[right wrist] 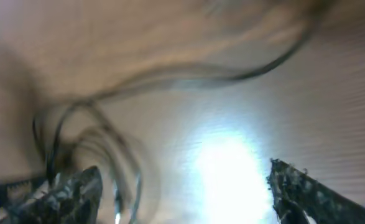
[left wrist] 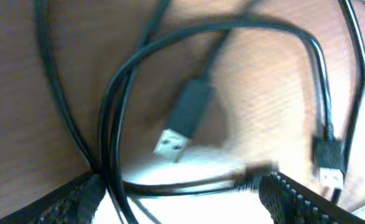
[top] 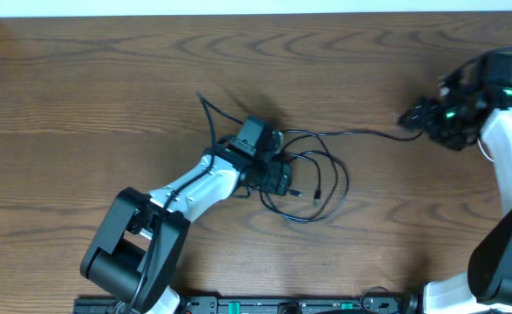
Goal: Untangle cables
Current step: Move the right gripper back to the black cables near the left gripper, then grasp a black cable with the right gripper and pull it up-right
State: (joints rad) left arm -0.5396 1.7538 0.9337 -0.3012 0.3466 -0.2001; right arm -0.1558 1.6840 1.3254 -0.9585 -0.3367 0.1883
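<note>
A black cable lies in tangled loops (top: 312,179) at the middle of the table. My left gripper (top: 276,174) is down at the left side of the tangle. In the left wrist view it (left wrist: 179,182) stands open, with black strands (left wrist: 110,124) running past its left finger (left wrist: 76,199) and across the gap. A USB plug (left wrist: 182,118) and a smaller plug (left wrist: 328,160) lie ahead of it. One strand (top: 360,133) runs right to my right gripper (top: 408,118). In the blurred right wrist view that gripper (right wrist: 183,169) is open, with cable loops (right wrist: 117,168) by its left finger.
The wooden table (top: 107,78) has a white edge along the back. The left arm (top: 186,187) reaches in from the bottom left and the right arm (top: 508,148) from the right side. Its base parts sit at the front edge (top: 282,305).
</note>
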